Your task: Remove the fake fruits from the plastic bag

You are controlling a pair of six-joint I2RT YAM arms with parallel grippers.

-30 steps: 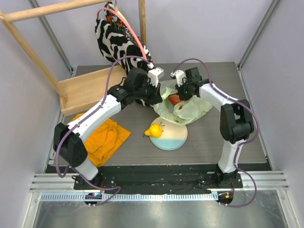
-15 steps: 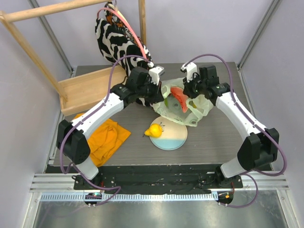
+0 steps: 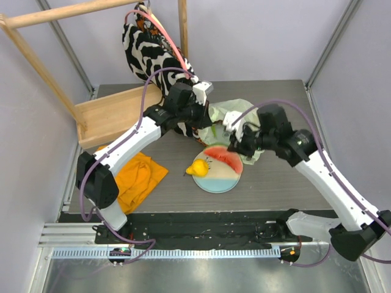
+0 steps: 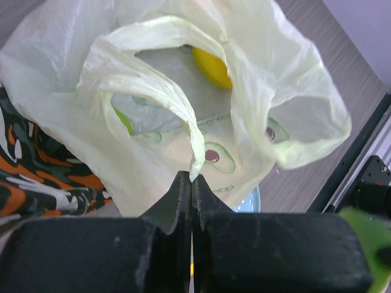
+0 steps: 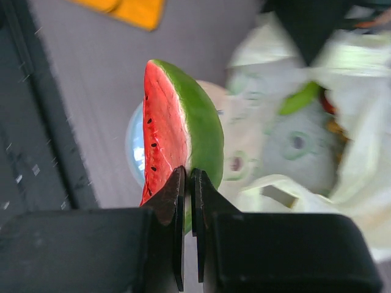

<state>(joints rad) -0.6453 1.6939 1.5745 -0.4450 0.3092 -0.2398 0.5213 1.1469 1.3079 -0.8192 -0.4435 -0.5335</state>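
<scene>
The red watermelon slice (image 5: 177,131) is pinched tight in the right tool (image 5: 187,177), over the far edge of the white-and-blue plate (image 3: 223,180). A yellow pear (image 3: 198,168) sits on the plate's left edge. The plastic bag (image 4: 153,73) lies behind the plate on the grey bench (image 3: 275,183), with a yellow fruit (image 4: 212,67) and a green fruit (image 4: 124,121) inside. The left tool (image 4: 191,183) is squeezed shut on the bag's handle. An orange cloth (image 3: 131,174) lies on the left. A zebra bag (image 3: 146,49) hangs at the back above a wooden rack (image 3: 110,113). Pale walls stand all around.

The round white-and-blue plate (image 3: 221,178) lies toward the table's (image 3: 287,177) near edge, with the yellow plastic pear (image 3: 197,168) on its left rim, the red watermelon slice (image 3: 221,155) over its far rim, and the pale-green plastic bag (image 3: 231,113) behind.
</scene>
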